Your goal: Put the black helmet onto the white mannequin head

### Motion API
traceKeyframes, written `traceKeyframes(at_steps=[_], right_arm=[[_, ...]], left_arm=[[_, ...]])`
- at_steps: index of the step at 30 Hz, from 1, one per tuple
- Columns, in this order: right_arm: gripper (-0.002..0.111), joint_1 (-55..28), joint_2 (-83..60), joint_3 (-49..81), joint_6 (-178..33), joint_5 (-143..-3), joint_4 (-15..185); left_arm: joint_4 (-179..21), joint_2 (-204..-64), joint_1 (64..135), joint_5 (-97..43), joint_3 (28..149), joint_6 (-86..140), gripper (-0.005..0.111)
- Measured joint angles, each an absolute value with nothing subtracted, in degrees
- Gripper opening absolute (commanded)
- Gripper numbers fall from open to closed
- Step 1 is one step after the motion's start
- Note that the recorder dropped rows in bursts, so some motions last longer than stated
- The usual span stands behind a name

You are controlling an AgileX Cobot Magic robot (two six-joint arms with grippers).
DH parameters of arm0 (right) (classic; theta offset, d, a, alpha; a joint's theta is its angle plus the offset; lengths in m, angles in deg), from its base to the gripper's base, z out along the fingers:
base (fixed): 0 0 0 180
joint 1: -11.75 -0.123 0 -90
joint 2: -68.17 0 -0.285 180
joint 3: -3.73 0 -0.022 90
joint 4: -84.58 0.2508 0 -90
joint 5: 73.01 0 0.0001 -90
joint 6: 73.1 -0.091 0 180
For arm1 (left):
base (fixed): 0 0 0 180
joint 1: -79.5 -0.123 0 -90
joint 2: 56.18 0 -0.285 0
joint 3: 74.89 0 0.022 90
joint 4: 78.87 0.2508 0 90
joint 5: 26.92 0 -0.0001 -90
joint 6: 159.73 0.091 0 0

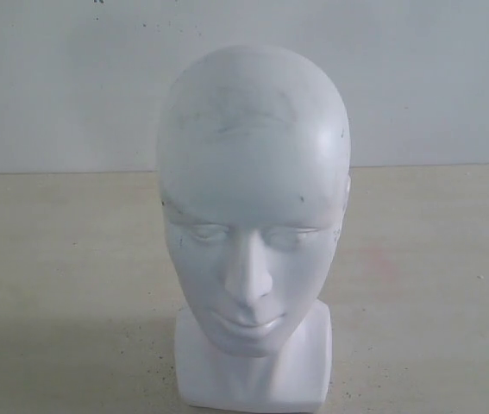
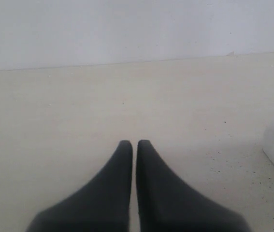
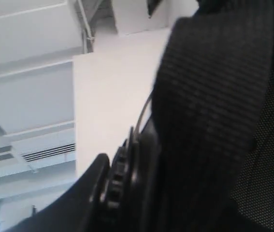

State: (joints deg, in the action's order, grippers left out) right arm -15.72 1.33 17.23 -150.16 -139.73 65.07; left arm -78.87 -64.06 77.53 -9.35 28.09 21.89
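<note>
Left wrist view: left jaws pressed together, empty; right jaws cannot be read, helmet (image 3: 214, 96) crowding them, probably held high for the head (image 1: 253, 172).

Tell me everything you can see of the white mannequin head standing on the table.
The bald white plastic mannequin head stands upright on its squarish neck base, facing the exterior camera with the face tipped slightly downward. It has moulded eyes, a nose and closed lips. The smooth crown carries faint dark scuffs and specks. The base rests on the pale beige table, in front of a plain light wall. Nothing sits on the head, and no gripper touches it in that view.
</note>
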Motion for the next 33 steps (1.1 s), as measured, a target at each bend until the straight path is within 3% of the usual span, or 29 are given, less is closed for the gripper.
traceKeyframes(at_steps=[5,9,21,27,33], right_arm=[[0.000,-26.32,-4.05,14.03,-156.00,-141.51,62.98],[0.000,-29.82,-9.01,13.09,-158.62,-139.61,60.13],[0.000,-30.99,-12.58,15.46,-157.59,-139.43,55.51],[0.000,-31.26,-12.69,23.21,-154.27,-138.50,56.40],[0.000,-32.66,-12.69,30.34,-149.07,-137.74,58.78]], left_arm=[[-78.87,-64.06,77.53,-16.38,28.09,21.89,0.004],[-78.87,-64.06,77.53,-28.30,28.09,21.89,0.004],[-78.87,-64.06,77.53,-56.12,28.09,14.98,0.004],[-76.08,-64.06,77.53,-54.52,29.74,4.71,0.004],[-60.62,-73.66,77.53,-53.64,42.41,-9.42,0.004]])
